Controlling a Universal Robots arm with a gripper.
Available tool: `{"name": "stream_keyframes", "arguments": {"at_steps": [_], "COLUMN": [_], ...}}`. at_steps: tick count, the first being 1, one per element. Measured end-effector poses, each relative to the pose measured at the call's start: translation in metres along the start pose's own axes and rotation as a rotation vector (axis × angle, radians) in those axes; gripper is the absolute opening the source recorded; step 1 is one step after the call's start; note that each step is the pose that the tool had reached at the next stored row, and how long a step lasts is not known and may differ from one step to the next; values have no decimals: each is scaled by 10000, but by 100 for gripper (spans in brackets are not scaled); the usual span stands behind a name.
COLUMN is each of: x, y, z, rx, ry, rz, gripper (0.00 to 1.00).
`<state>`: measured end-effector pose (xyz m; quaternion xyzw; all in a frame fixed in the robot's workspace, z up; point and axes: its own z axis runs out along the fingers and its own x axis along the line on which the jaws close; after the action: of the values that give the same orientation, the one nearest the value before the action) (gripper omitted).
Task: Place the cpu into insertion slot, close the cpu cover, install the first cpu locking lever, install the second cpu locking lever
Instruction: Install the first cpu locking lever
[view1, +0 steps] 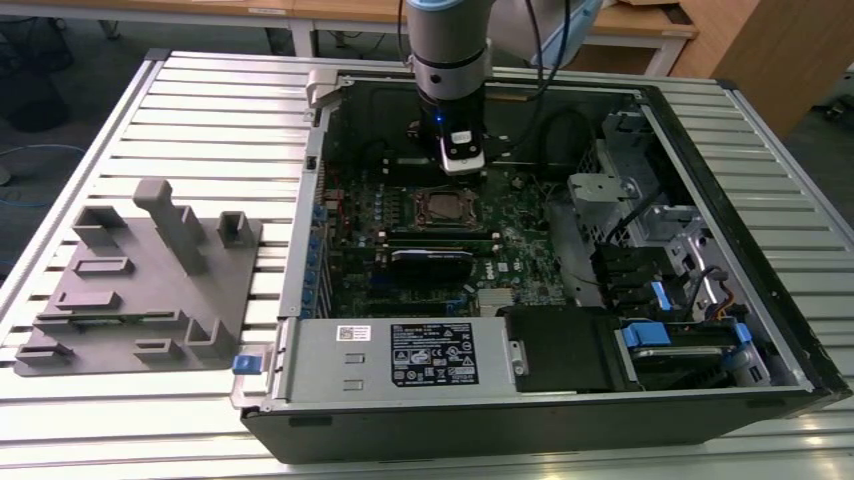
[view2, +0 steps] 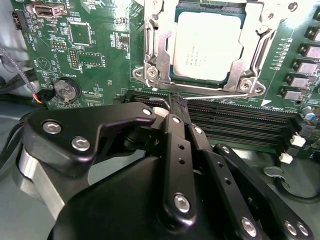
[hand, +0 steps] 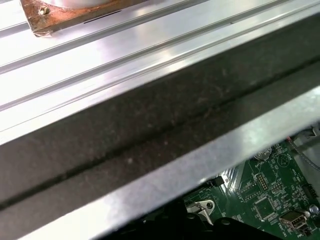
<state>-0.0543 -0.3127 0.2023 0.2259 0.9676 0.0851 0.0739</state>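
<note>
In the second wrist view the cpu (view2: 207, 47) lies flat in the insertion slot (view2: 172, 75), its dull silver top showing through the window of the cpu cover (view2: 156, 47). The cover lies down around the chip. A thin wire locking lever (view2: 220, 96) runs along the socket's edge nearest my gripper (view2: 176, 101). My black fingers (view2: 172, 135) are shut together, and their tips meet the lever's end. In the exterior view the gripper (view1: 461, 168) hangs just beyond the insertion slot (view1: 445, 207), inside the open computer case.
Long black memory slots (view2: 240, 120) lie beneath my fingers, beside the socket. The grey labelled power-supply box (view1: 400, 355) fills the case's front. A drive cage (view1: 641, 210) stands at the exterior view's right, and a grey fixture plate (view1: 134, 290) sits on the slatted table at its left.
</note>
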Motion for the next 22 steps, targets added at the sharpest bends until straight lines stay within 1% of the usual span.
{"name": "stream_keyframes", "arguments": {"at_steps": [3,9,14,22], "x": [15,46,48,49], "y": [-2,-4,-6,-12], "z": [2,5,13,29], "rx": [-18,-39,-47,-36], "ry": [-43,-102,-152,-186], "rz": [22,55,63,59], "gripper": [11,11,11,11]}}
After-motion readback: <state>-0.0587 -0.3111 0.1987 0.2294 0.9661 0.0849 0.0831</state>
